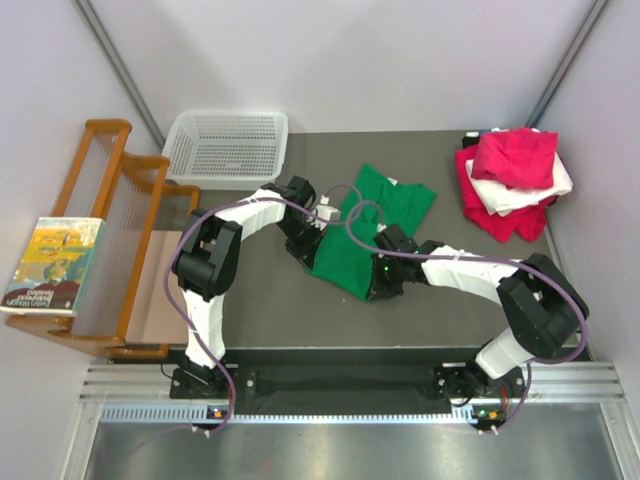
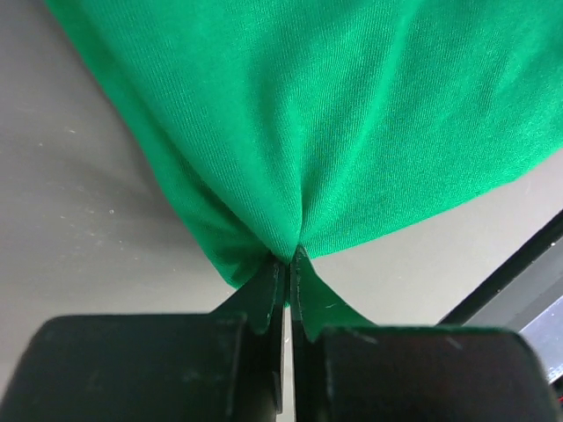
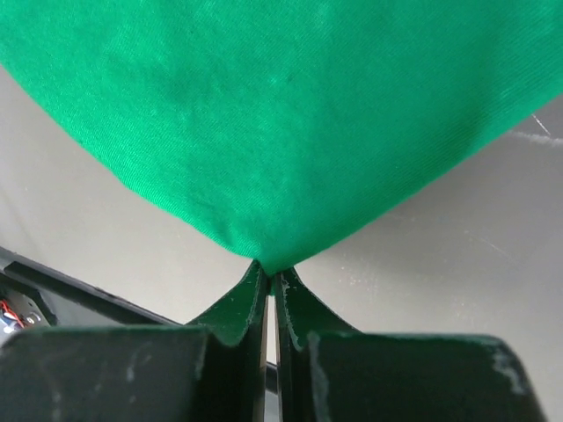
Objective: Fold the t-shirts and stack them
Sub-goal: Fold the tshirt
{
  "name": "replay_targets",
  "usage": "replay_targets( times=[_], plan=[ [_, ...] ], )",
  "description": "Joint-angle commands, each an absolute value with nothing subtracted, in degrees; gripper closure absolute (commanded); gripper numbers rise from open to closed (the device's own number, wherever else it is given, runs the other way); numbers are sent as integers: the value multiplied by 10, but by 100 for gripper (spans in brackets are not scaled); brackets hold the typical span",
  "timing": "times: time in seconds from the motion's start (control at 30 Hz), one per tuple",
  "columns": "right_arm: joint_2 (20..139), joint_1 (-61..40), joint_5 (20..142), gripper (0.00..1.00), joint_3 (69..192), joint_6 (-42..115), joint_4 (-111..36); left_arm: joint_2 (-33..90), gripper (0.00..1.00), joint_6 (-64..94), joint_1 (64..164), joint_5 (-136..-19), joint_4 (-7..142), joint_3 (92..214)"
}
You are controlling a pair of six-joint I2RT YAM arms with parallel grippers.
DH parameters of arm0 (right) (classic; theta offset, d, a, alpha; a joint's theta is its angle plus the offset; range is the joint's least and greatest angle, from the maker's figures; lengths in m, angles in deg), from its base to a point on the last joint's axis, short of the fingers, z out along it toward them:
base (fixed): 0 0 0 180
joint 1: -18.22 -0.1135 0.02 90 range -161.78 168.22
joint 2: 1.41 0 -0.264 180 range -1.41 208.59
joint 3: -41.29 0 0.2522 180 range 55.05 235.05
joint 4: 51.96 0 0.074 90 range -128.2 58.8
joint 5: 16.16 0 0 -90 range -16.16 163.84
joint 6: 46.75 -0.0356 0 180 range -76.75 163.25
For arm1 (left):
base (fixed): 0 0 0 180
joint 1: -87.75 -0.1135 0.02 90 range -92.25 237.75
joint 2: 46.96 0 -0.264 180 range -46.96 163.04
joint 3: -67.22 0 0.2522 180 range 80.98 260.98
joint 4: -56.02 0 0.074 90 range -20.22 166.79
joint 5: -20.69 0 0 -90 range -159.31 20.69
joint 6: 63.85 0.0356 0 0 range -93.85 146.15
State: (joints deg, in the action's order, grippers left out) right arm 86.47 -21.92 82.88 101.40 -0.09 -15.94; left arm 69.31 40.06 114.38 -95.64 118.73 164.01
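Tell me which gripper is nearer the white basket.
Left. The left gripper pinches the green shirt just front-right of the basket; the right gripper pinches it farther right.

Pale walls [image 1: 350, 50] enclose a dark grey table [image 1: 280, 322]; a wooden rack [image 1: 120, 215] stands at left.

Green t-shirt [image 1: 385, 205] bunched centrally; pink, white, red tees [image 1: 512, 182] heaped far right.

Soft, even light falls from overhead. The top view is bright, with only faint, short shadows on the dark table [image 1: 400, 150] and a pale sheen on the near metal strip [image 1: 350, 455]. Both wrist views render the green t-shirt [image 2: 352, 132] crisply, its weave visible, and their near edges fall dark.
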Motion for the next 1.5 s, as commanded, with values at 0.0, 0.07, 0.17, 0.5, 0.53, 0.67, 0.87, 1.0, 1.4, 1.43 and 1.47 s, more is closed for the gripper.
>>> replay_targets(
  times=[0.0, 0.07, 0.17, 0.5, 0.53, 0.67, 0.87, 1.0, 1.4, 1.43, 1.47],
  plan=[
    [830, -228, 824, 100, 1017, -3, -143, 682, 100, 414, 1146, -959, 1208, 1654],
    [809, -228, 822, 100, 1011, -1, -130, 674, 100, 422, 1146, -959, 1224, 1659],
    [774, -228, 823, 100, 1001, 0, -111, 659, 100, 442, 1146, -965, 1261, 1667],
    [646, -231, 836, 100, 946, -7, -37, 549, 100, 560, 1146, -981, 1410, 1662],
    [636, -232, 841, 100, 935, -11, -30, 540, 100, 566, 1146, -981, 1432, 1663],
    [577, -244, 847, 100, 921, -34, -3, 502, 100, 588, 1146, -986, 1484, 1673],
    [497, -279, 844, 100, 941, -65, 44, 457, 100, 583, 1153, -998, 1507, 1663],
    [468, -289, 825, 100, 988, -67, 79, 448, 100, 574, 1153, -1015, 1506, 1667],
    [527, -282, 753, 100, 1046, -25, 51, 465, 100, 450, 1153, -1038, 1330, 1755],
    [531, -281, 756, 100, 1045, -27, 39, 469, 100, 441, 1153, -1034, 1308, 1769],
    [534, -278, 756, 100, 1043, -26, 34, 476, 100, 434, 1153, -1032, 1302, 1779]
  ],
)
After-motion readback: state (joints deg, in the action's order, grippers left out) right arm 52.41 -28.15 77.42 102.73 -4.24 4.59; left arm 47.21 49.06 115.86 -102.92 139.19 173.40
